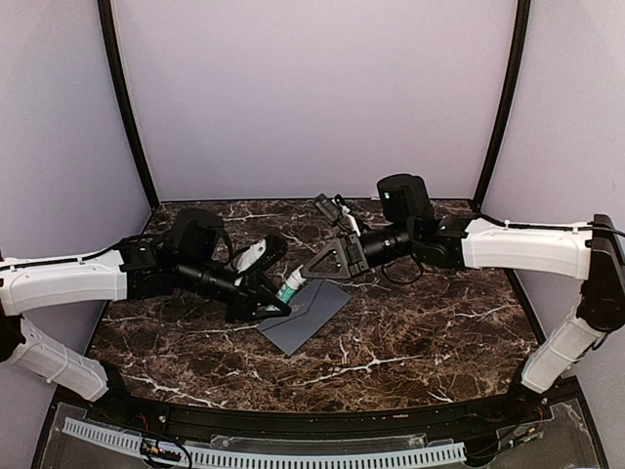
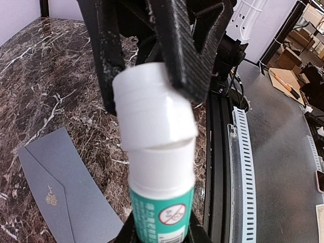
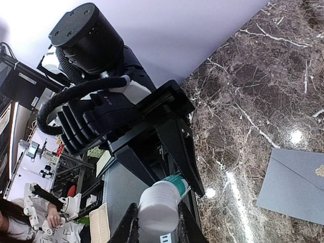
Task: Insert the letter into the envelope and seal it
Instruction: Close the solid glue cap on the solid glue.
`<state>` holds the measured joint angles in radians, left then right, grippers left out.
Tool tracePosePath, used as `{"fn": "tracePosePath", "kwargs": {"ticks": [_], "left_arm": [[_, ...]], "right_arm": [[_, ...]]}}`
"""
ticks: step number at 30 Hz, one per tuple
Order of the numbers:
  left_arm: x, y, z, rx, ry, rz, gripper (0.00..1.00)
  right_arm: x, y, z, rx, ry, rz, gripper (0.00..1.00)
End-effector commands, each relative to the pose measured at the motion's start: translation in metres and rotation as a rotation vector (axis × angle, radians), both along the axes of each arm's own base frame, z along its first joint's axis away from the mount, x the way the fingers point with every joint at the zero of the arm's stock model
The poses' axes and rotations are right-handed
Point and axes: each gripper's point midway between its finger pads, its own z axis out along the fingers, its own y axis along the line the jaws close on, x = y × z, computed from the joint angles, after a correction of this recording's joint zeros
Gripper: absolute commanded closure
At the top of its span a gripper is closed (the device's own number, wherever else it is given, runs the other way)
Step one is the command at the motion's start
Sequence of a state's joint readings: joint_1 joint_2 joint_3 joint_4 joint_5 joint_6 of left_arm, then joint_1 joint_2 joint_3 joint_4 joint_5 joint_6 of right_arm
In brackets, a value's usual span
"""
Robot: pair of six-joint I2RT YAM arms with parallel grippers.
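Dark marble with white veining covers the bench (image 1: 439, 332), its polish throwing back bright spots of light. Near the middle of the bench, the envelope (image 1: 308, 315) lies flat on the stone at a slant. Its pointed flap looks folded down, with a small gold emblem (image 2: 50, 199) by the tip. The letter is nowhere in sight. It may be tucked inside already, though the pictures cannot confirm that.

Just above the envelope's far corner, both arms meet over a glue stick (image 1: 290, 286). The left gripper (image 2: 161, 230) is clamped on the green-labelled body, and the right gripper (image 3: 157, 223) is clamped on the white cap (image 3: 158, 207). That suggests the cap is about to be pulled off for sealing.

The stick is rigid, smooth plastic with a snug cap. It wants a straight pull along its axis, with each grip kept well back from the seam.

The envelope is light, thin and bendy. It will probably skate on the glossy stone when glue is rubbed on, so one corner or edge should be pinned while the flap is lifted by its tip.

Plain lavender walls (image 1: 312, 88) close the space behind.
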<state>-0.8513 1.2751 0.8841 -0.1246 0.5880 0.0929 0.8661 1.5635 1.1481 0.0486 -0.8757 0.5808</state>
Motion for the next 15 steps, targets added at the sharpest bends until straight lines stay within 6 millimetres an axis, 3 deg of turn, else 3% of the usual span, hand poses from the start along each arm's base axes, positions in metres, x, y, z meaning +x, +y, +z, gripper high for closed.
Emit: {"fn": "tracePosePath", "kwargs": {"ticks": [1,15], "left_arm": [[0.001,-0.006,0.015,-0.032,-0.012,-0.014,1.0],[0.001,-0.009,0.003,0.005,0.03,-0.022,1.0]], "right_arm": [[-0.008,0.007,0.006,0.012,-0.016,0.042,0.8],[-0.012,0.007,-0.005,-0.081,-0.039,0.045,0.8]]}}
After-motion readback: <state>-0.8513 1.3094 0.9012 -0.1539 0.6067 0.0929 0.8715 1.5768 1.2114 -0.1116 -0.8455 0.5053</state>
